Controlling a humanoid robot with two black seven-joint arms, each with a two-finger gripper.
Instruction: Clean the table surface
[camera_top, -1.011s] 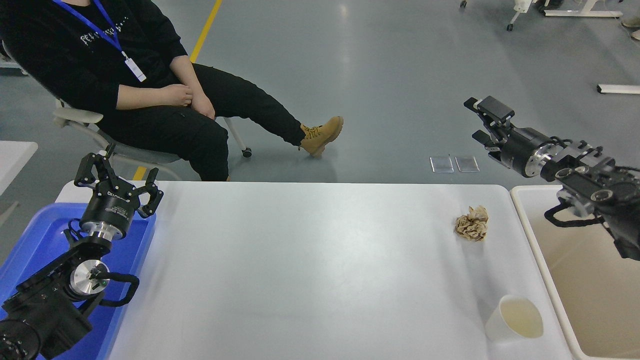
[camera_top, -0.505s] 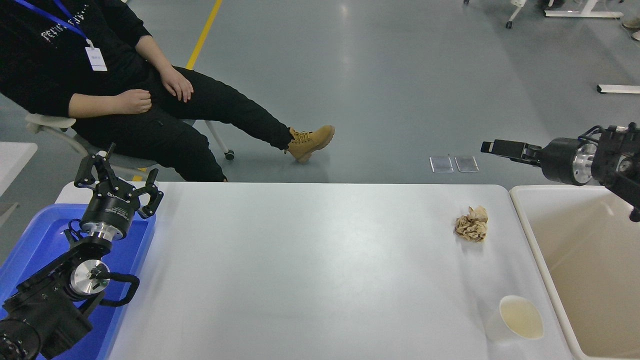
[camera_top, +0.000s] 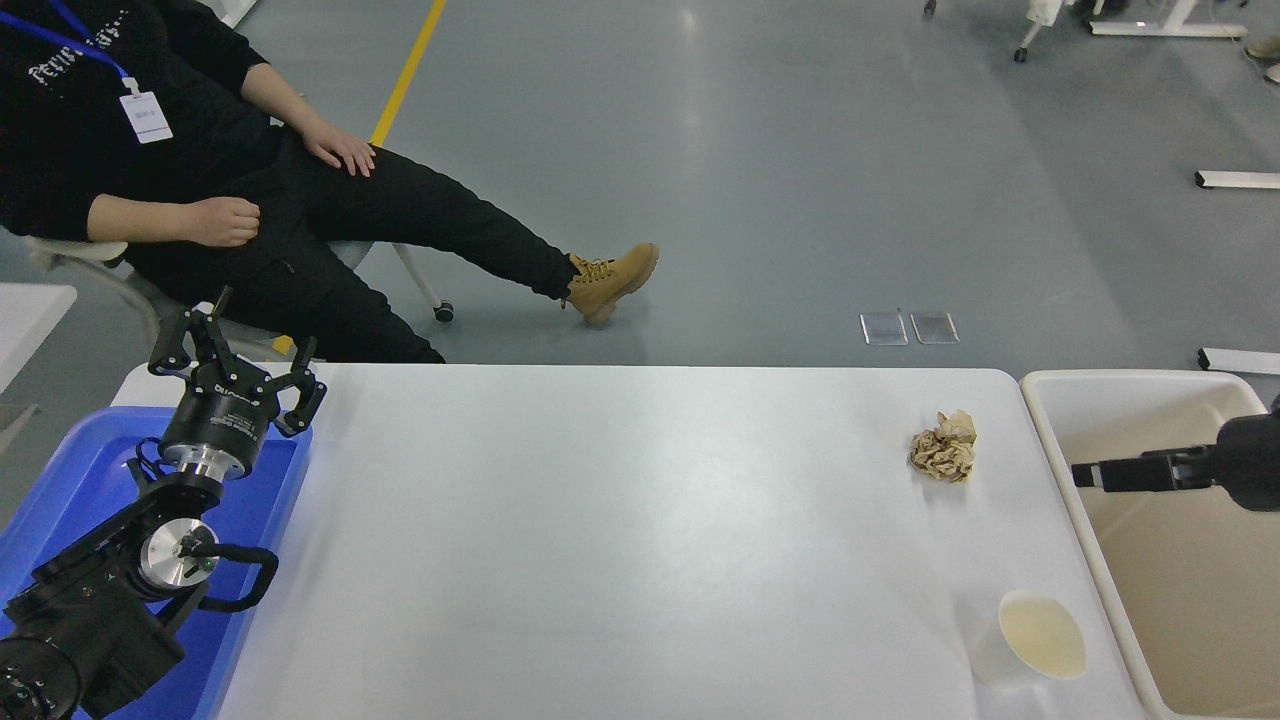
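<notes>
The white desk (camera_top: 620, 540) fills the middle of the view, and two bits of rubbish remain on its right part: a crumpled brown paper ball (camera_top: 943, 447) at about 3 o'clock and a white paper cup (camera_top: 1030, 640) lying at about 4 o'clock near the right edge. A beige bin (camera_top: 1050, 400) stands just beside the desk at 3 o'clock, likely the place for such rubbish, and a blue tray (camera_top: 60, 460) sits at 9 o'clock. The left gripper (camera_top: 235, 365) is parked over the tray with its fingers spread wide and nothing held, well clear of the work. The right gripper (camera_top: 1085, 475) comes in from the right edge over the bin's near wall, pointing toward 9 o'clock, apart from the paper ball; only a thin profile shows, so I cannot tell how far open it is. Compared with half a second ago, the right arm has dropped from above the bin's far edge to this lower level, probably lining up for the paper cup. A seated person (camera_top: 200, 150) at 11 o'clock has slid leftward.
</notes>
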